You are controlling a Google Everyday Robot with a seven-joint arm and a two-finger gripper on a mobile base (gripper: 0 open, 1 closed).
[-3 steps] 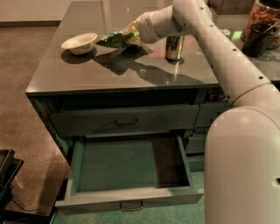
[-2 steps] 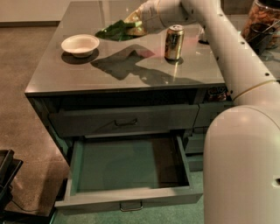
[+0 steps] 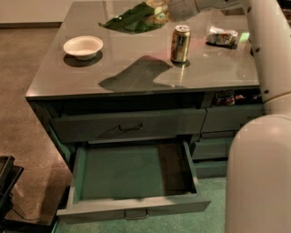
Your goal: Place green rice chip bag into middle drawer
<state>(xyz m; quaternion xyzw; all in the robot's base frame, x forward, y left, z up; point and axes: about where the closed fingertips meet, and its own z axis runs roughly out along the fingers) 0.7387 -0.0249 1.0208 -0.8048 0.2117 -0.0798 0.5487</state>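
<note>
Green rice chip bag (image 3: pixel 129 18) higher now, in claw (image 3: pixel 159 12) above countertop (image 3: pixel 218 66)

The bright green rice chip bag (image 3: pixel 129 19) hangs clamped in the cream-white gripper (image 3: pixel 159 10), up-left of the gold can (image 3: pixel 180 43). Left of the can sits a white bowl (image 3: pixel 83 45) on the glossy grey countertop (image 3: pixel 218 68). Below the can, the middle drawer (image 3: pixel 132 207) is grey-green outside and green inside.
</note>
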